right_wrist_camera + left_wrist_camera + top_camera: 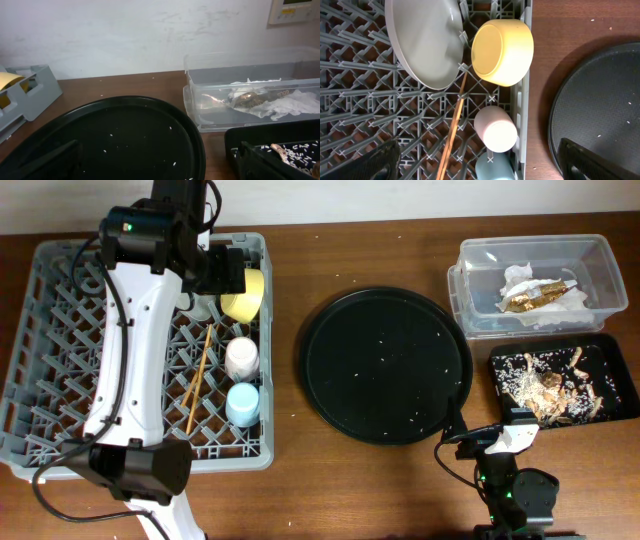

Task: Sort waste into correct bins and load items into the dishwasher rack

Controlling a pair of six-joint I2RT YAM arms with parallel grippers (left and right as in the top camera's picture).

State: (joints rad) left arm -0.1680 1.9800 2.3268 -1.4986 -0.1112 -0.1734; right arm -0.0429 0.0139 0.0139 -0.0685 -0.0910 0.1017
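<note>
- one rack [60,340];
- one plate [420,40];
- one bowl [243,293];
- two cups: a pink cup [241,357] and a blue cup [242,403];
- two chopsticks [200,380], close together;
- one round tray [385,365];
- one clear tub [530,243];
- one flat tray [615,365]

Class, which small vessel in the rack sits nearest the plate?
The small yellow bowl, beside the pale grey-green round plate; the pink cup and blue cup sit farther off.

Big round black tray [385,310] sits pretty much dead center on the brown wooden table [290,500], just a touch toward 3 o'clock. In the right wrist view there's a scuffed white wall [125,35] behind it, with a pale wall panel [295,11] at 1 o'clock.
</note>
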